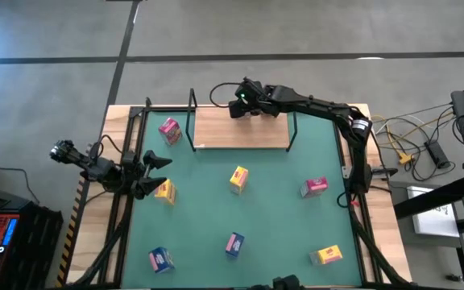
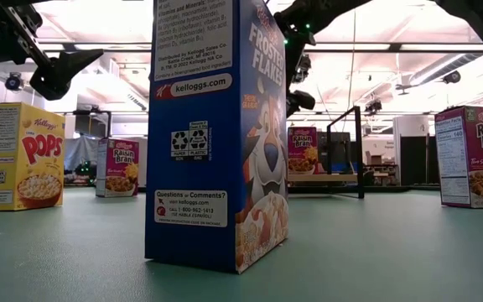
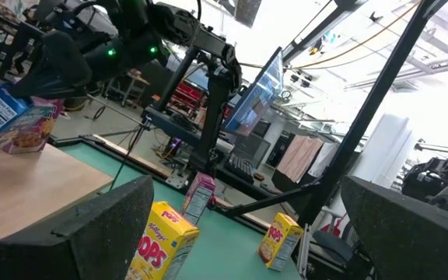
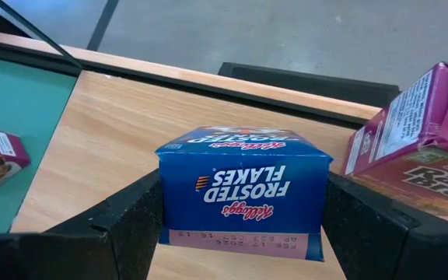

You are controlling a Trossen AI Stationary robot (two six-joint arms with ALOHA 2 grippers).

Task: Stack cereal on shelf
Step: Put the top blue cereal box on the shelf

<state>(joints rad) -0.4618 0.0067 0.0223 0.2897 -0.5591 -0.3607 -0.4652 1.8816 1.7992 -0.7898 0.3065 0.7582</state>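
The right claw (image 4: 239,225) has a blue Frosted Flakes box (image 4: 243,183) between its two dark fingers (image 4: 115,225), one finger on each side wall, down on the light wooden shelf (image 4: 123,132) at the far end of the table. A pink box (image 4: 418,148) sits on the board just beside it, tilted in the wrist view, and that is where I would worry: the finger on that side has little room, so if it spreads wide to let go it may nudge the pink box, or drag the blue one askew if a finger sticks to the cardboard. These boxes look light and would tip easily. Further off, the left claw (image 1: 147,173) waits at the left edge of the green mat (image 1: 272,201) with its fingers spread wide and nothing between them, a yellow box (image 1: 165,192) just beside it. Any careless swing there could knock that box over. Other boxes are scattered on the mat, and the thin black posts (image 1: 192,113) of the shelf leave little room for the arm to pull out.
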